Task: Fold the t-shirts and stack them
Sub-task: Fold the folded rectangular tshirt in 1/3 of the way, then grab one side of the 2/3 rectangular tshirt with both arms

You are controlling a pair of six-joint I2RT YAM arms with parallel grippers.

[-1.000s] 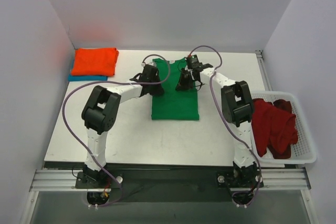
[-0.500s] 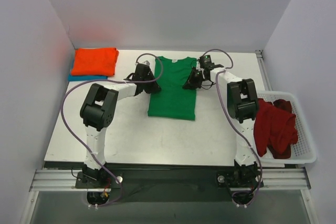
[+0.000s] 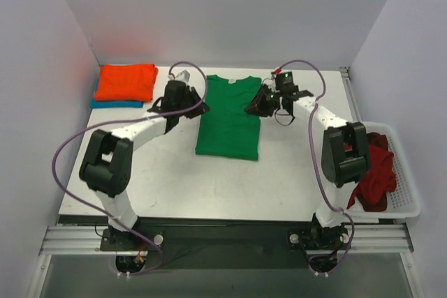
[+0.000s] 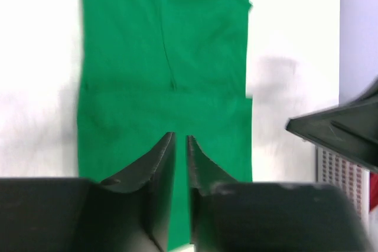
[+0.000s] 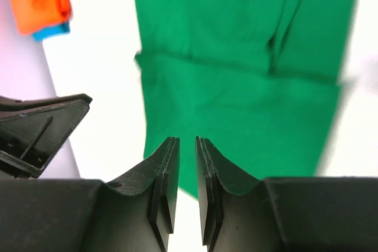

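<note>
1. Table [image 3: 174,179]: white, flat. All items below are located on it.

2. Green t-shirt [image 3: 229,120]: laid flat at the centre, toward the far half. Sleeves are tucked in, so a narrow upright rectangle is formed, collar at the far end, hem at the near end. A crosswise crease is seen in both wrist views.

3. Basket [image 3: 412,197]: white plastic, placed at the right table edge, well apart from the green t-shirt.

4. Dark red t-shirts [image 3: 374,172]: bunched unfolded inside the basket, partly hidden by the right arm. Qty cannot be told.

5. Orange t-shirt [image 3: 126,82]: folded, at the far-left corner, stacked on item 6.

6. Teal-blue t-shirt [image 3: 105,103]: folded, under the orange one. Only its left and near margins are exposed.

7. Left claw [image 4: 180,137]: positioned at the left edge of the green t-shirt, near the collar end. Fingers are parted by a narrow slit and nothing is clamped. Contact w/ cloth cannot be told.

8. Right claw [image 5: 186,140]: positioned at the right edge, opposite the left claw. Fingers are parted slightly and nothing is clamped between them.
</note>
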